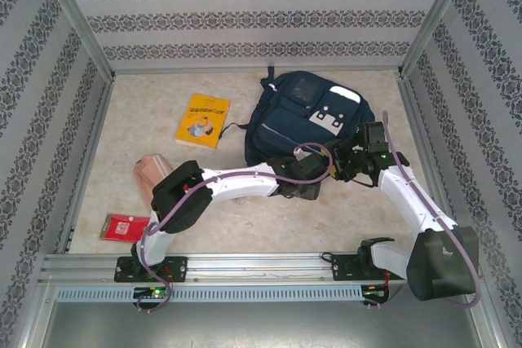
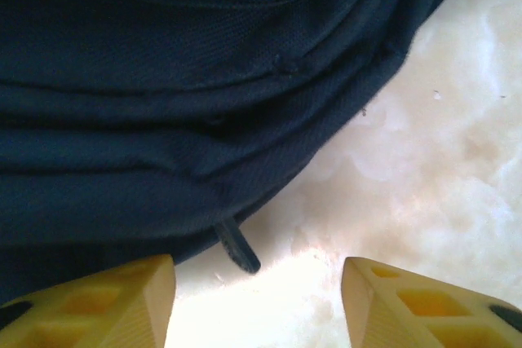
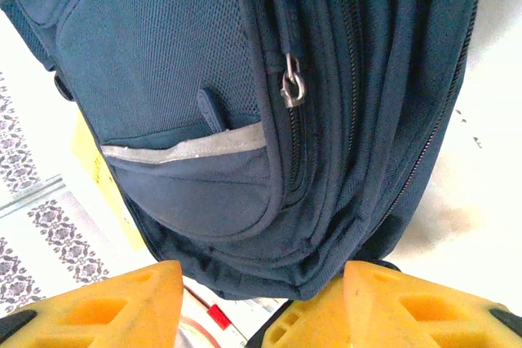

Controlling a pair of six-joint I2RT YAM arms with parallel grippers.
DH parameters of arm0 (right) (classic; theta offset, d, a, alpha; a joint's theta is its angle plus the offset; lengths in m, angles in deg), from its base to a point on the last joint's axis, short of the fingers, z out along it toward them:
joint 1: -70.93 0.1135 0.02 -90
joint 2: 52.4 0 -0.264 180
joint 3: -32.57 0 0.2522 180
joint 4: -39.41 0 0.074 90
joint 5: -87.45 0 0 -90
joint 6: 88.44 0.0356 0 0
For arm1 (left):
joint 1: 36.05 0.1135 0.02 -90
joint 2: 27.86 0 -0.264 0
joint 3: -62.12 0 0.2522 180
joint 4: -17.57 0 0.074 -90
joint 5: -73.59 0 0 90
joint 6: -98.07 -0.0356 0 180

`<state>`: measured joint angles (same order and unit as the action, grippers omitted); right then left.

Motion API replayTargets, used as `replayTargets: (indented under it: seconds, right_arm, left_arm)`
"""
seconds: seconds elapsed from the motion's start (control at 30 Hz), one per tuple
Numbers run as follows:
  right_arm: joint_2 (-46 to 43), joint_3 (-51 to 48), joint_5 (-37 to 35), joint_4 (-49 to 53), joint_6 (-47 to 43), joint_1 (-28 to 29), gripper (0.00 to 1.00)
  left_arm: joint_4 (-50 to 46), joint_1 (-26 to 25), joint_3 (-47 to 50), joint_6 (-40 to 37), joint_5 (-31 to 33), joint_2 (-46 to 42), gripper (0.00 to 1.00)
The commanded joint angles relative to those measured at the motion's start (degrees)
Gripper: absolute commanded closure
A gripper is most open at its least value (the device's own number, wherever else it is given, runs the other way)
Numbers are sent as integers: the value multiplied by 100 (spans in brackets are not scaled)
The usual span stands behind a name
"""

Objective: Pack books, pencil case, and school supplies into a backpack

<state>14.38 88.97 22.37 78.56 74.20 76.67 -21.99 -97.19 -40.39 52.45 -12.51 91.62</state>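
The backpack [image 2: 163, 79], navy woven fabric lying in soft stacked folds, is just beyond the left gripper [image 2: 257, 311]. That gripper's yellow ribbed fingers [image 2: 106, 307] stand wide apart, with nothing between them but the pale mottled table [image 2: 424, 160]. A short dark fabric tab [image 2: 236, 246] pokes out from the backpack's rounded edge, just ahead of the gap and apart from both fingers.

The right gripper [image 3: 261, 307] is spread and empty too. The backpack's bulging lower seam sits just ahead of its gap; whether the seam touches a finger cannot be told. Farther out from this gripper run several parallel zipper tracks, one carrying a metal zipper pull [image 3: 292, 87]. Beside them is a mesh-textured pocket edged with a grey reflective strip [image 3: 188, 148].

From above, both grippers meet at the backpack's near edge, and a white patch [image 1: 330, 116] lies on its top beyond them. The yellow book [image 1: 202, 120] lies flat on the far left side of the backpack, well apart from both grippers; its dark title is too small to read. The peach pencil case lies well left of the left gripper. The red packet [image 1: 124, 226] is farther off still, its label unreadable.
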Motion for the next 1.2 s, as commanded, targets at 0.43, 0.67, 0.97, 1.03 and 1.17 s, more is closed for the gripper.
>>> replayTargets:
  seconds: [0.43, 0.67, 0.97, 1.03, 1.17]
  right_arm:
    - [-327, -438, -223, 1113, 315, -145, 23]
    - [-341, -478, -365, 341, 1283, 184, 24]
    - [-399, -879, -1084, -466, 2044, 393, 93]
    - [-487, -879, -1246, -244, 1899, 334, 100]
    - [-391, -888, -1114, -92, 1318, -156, 100]
  left_arm:
    - [955, -55, 463, -688, -592, -523, 100]
    - [1317, -55, 677, -1502, -1138, -992, 100]
    - [1373, -57, 725, -1586, -1408, -1158, 100]
    - [1066, -47, 775, -1719, -1153, -1290, 100]
    - [682, -3, 1496, -1743, -124, -1784, 100]
